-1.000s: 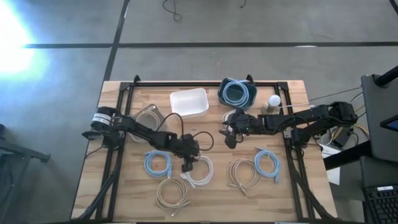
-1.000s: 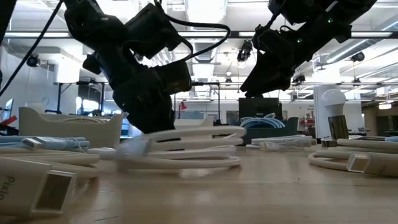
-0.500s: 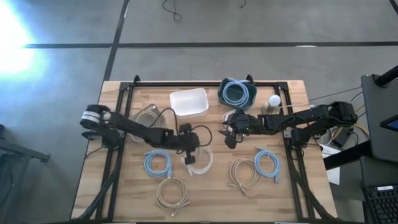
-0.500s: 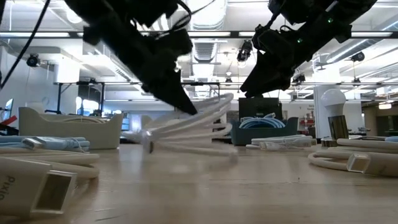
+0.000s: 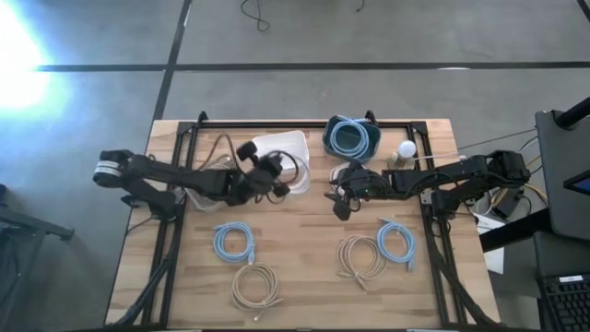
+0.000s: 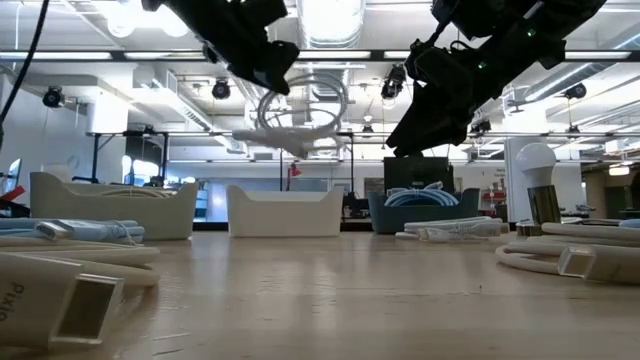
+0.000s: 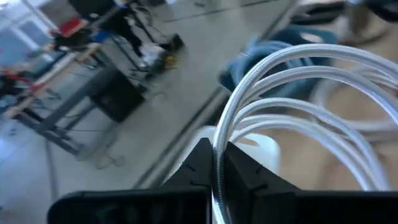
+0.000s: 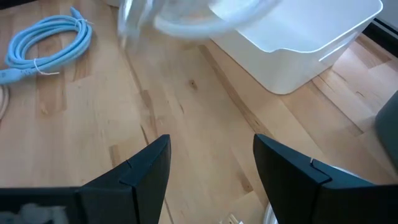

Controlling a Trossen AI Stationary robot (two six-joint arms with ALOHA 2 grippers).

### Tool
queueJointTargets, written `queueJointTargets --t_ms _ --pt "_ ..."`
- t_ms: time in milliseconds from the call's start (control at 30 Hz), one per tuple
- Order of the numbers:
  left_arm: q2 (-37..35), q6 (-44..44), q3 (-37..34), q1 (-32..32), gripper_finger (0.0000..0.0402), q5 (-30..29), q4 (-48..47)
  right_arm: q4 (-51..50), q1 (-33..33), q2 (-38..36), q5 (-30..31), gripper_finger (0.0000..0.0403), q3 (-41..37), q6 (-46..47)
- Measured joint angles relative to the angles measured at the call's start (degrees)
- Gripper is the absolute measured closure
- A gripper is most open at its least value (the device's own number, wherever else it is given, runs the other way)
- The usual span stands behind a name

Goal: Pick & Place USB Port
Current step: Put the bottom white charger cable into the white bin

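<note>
The left gripper (image 5: 279, 173) is clamped on a coiled white braided USB cable (image 6: 297, 118), holding it up off the pale wooden table (image 5: 313, 277) — just at the near rim of the white rectangular plastic bin (image 5: 281, 148). To its right the right gripper (image 5: 339, 201) hangs above the boards, fingers (image 8: 149, 168) spread with nothing between them. Nearer the table's front edge than both grippers lie a light-blue coiled cable (image 5: 233, 242) and a beige coiled cable (image 5: 254, 286).
</note>
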Motion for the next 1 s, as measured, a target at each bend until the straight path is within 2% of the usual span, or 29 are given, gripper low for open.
queueJointTargets --t_ms 233,367,533,767,1000 --pt "-1.8 5.2 -0.5 7.2 0.0382 -2.4 3.7 0.0 0.0 0.0 0.0 0.0179 0.0 0.0" --pt "0.3 4.3 -1.4 12.3 0.038 -2.1 4.2 0.0 0.0 0.0 0.0 0.0179 0.0 -0.9" --pt "4.2 4.6 -2.6 17.4 0.0388 -2.1 11.0 0.0 0.0 0.0 0.0 0.0179 0.0 -1.2" --pt "11.6 5.2 -2.6 19.6 0.0384 -2.1 19.3 0.0 0.0 0.0 0.0 0.0179 0.0 -2.4" --pt "17.9 4.9 -2.6 20.1 0.0383 -3.9 20.5 0.0 0.0 0.0 0.0 0.0179 -0.4 -2.4"
